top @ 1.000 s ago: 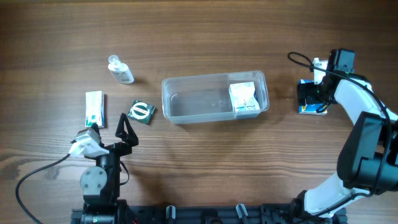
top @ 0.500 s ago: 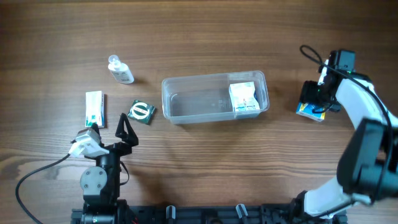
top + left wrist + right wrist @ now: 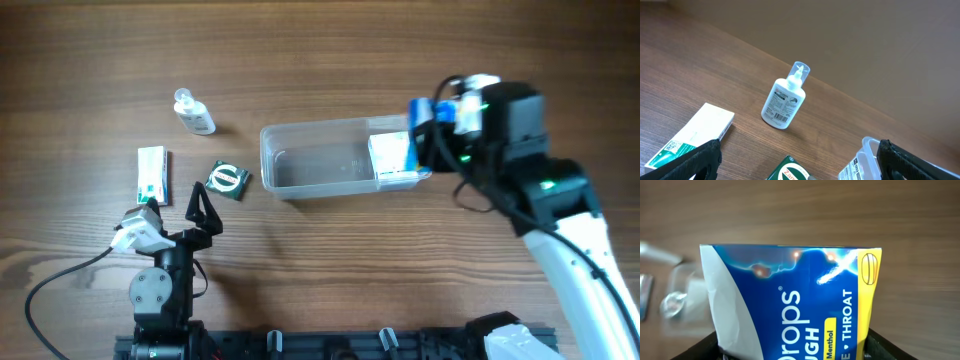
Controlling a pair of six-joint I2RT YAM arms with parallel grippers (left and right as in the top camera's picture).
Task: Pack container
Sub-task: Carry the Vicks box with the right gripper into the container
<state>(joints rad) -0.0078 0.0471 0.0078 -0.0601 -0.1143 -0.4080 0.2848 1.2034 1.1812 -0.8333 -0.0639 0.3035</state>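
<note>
The clear plastic container [image 3: 300,170] lies at the table's middle with a white box [image 3: 390,155] in its right end. My right gripper [image 3: 432,128] is shut on a blue and yellow cough drops box [image 3: 790,305] and holds it above the container's right end; the box [image 3: 422,112] shows as a blue edge from overhead. My left gripper [image 3: 200,200] is open and empty at the front left, its fingers at the edges of the left wrist view [image 3: 795,165]. A small clear bottle [image 3: 194,113], a white and green box [image 3: 151,173] and a green packet [image 3: 228,180] lie at the left.
The bottle [image 3: 785,97], the white and green box [image 3: 690,135], the green packet [image 3: 790,172] and the container's corner [image 3: 865,160] show in the left wrist view. The right arm [image 3: 560,230] reaches in from the front right.
My right gripper has lifted the cough drops box off the table at the far right and carried it left, up over the container's right end. The left arm has not moved.
</note>
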